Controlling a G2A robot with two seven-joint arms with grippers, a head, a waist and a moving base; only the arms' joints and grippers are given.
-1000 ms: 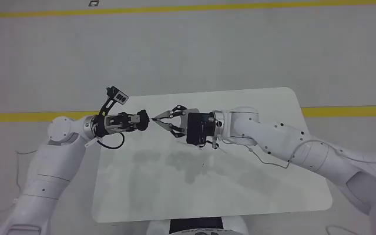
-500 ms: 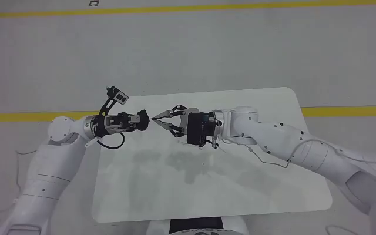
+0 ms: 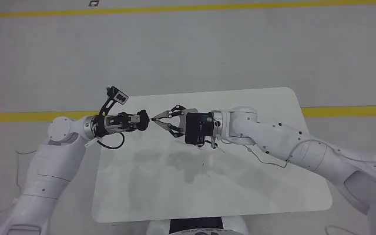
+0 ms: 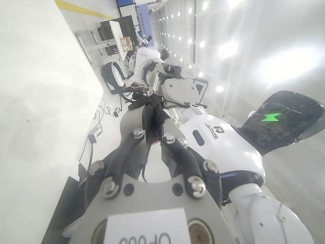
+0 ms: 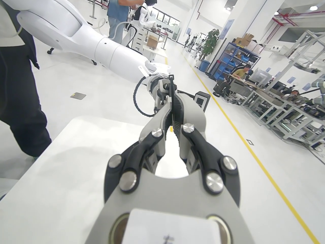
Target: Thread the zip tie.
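A thin black zip tie (image 3: 153, 119) is held in the air over the white table's (image 3: 235, 188) far left part, between both grippers, which meet tip to tip. My left gripper (image 3: 148, 119) comes from the left and is shut on one end. My right gripper (image 3: 158, 119) comes from the right and is shut on the other. In the right wrist view the zip tie (image 5: 172, 90) stands up between the fingers of the right gripper (image 5: 173, 102), its square head on top, and the left gripper (image 5: 162, 90) is just behind it. In the left wrist view the left gripper (image 4: 152, 112) pinches the black strap (image 4: 151, 125).
The tabletop (image 5: 63, 153) under the grippers is bare. A person in dark trousers (image 5: 17, 107) stands close to the table's corner. Yellow floor lines (image 3: 176, 8) run behind and beside the table.
The right arm's wrist has edged very slightly toward the left gripper. Both grippers keep their hold on the zip tie.
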